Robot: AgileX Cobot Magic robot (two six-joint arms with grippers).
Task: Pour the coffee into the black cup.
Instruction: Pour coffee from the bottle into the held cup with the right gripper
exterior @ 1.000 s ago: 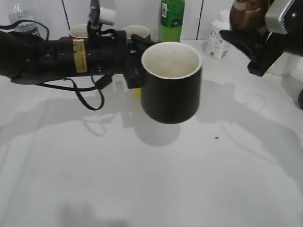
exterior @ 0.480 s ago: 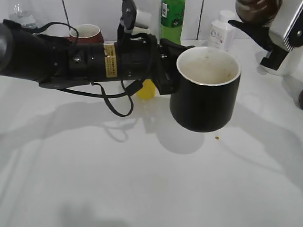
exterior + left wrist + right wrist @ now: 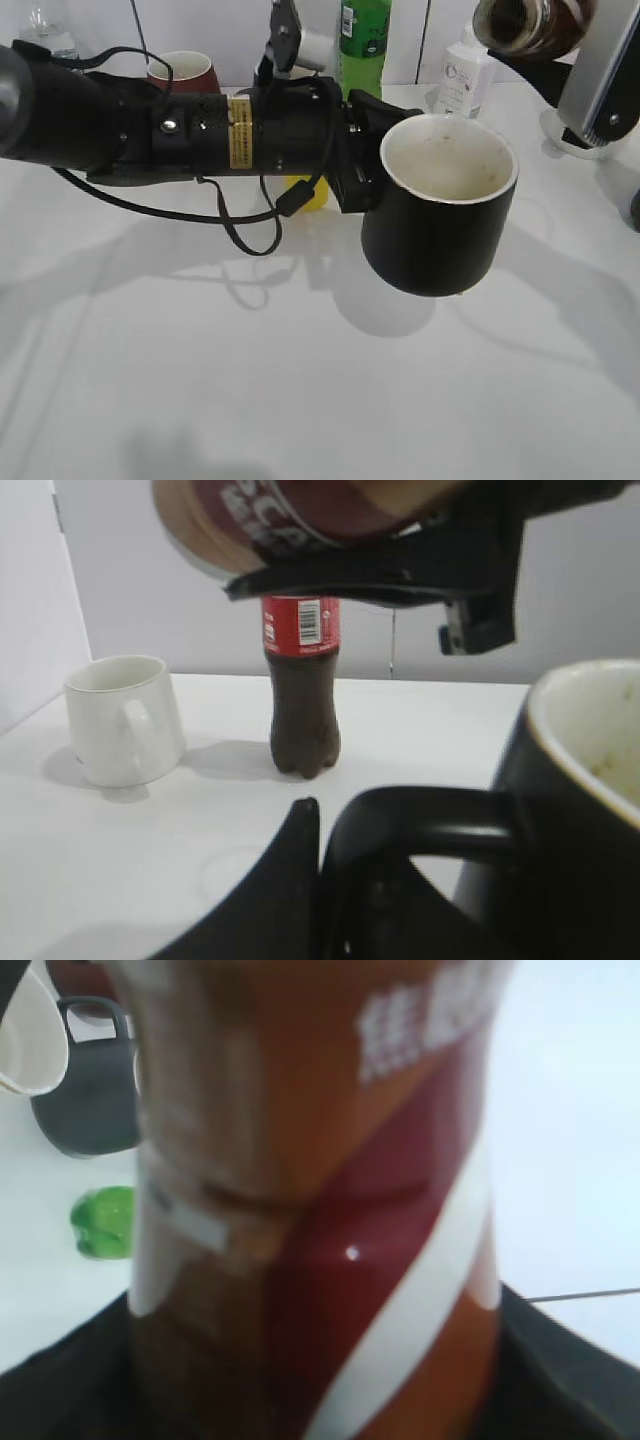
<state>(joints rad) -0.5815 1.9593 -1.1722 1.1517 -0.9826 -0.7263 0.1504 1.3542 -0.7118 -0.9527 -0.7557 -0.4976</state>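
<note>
My left gripper [image 3: 362, 150] reaches in from the left and is shut on the handle [image 3: 420, 815] of the black cup [image 3: 440, 215], holding it upright above the table. The cup's white inside [image 3: 448, 160] shows only faint stains. My right gripper [image 3: 585, 75] at the top right is shut on the coffee bottle [image 3: 525, 25], tilted with its open mouth towards the left, above and right of the cup. No stream of liquid shows. In the left wrist view the coffee bottle [image 3: 300, 520] hangs above the cup [image 3: 590, 810]. Its label fills the right wrist view [image 3: 320, 1210].
At the back stand a maroon mug [image 3: 185, 70], a green bottle [image 3: 362, 40] and a white bottle [image 3: 462, 75]. A yellow object [image 3: 312, 195] lies under the left arm. A cola bottle [image 3: 300, 695] and white mug [image 3: 125, 720] stand farther right. A dark grey mug [image 3: 90, 1100] shows.
My left arm has carried the black cup to the right, under the bottle. My right gripper has tipped the coffee bottle so that its mouth turns towards the cup.
</note>
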